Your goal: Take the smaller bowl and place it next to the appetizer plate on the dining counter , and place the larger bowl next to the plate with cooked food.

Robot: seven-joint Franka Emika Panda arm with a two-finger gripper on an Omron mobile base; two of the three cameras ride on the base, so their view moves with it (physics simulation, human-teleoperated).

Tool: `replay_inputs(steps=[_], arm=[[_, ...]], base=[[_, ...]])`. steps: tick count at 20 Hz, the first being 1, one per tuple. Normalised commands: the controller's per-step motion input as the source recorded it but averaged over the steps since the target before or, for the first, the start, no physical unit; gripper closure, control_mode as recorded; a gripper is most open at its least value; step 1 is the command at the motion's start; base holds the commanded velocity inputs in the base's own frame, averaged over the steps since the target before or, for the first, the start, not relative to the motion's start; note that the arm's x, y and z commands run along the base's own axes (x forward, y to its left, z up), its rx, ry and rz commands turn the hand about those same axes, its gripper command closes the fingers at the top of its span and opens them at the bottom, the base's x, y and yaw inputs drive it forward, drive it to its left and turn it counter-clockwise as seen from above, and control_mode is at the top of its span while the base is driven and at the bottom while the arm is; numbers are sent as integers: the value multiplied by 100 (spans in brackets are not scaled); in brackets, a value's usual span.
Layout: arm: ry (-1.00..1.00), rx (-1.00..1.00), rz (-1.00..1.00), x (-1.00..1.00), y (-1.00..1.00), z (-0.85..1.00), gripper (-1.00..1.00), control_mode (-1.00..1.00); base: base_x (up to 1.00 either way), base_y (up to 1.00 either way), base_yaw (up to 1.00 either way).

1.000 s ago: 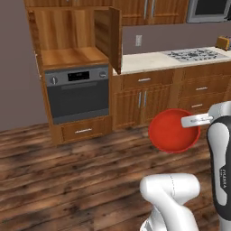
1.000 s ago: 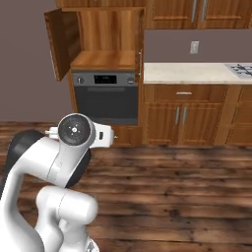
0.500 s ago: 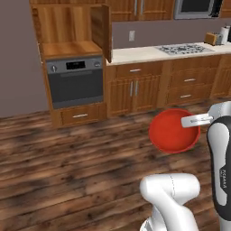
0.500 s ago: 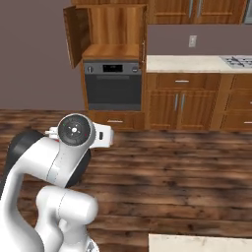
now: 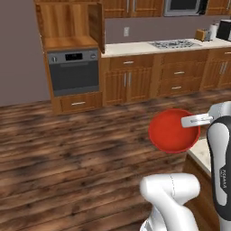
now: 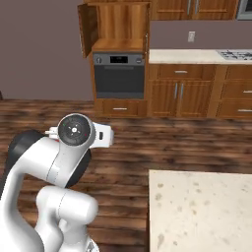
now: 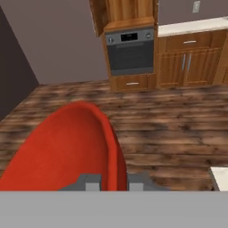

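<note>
1. The smaller bowl [image 5: 173,131] is held by its rim in the end effector [image 7: 113,181], jaws pinched narrow, mid-right of the left base view.
2. The dining counter [image 6: 202,211] is seen lower right, beside and below the carried bowl.

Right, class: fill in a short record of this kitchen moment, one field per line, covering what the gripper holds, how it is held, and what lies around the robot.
held item: smaller bowl, bright red
grip: gripper shut on the bowl's rim, one finger each side
bowl position: in the air above the wooden floor
nearby surface: corner of the dining counter, beige speckled
background: built-in oven, open cabinet above it, stovetop on the wall counter
</note>
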Motion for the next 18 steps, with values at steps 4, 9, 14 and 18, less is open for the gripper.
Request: replay_inputs(steps=[4,9,14,18], arm=[[0,0,0,0,0,0,100,100],[0,0,0,0,0,0,100,100],[0,0,0,0,0,0,100,100],[0,0,0,0,0,0,100,100]], base=[[-100,0,3],[-100,0,3],[-100,-5,2],[-100,-25,0]])
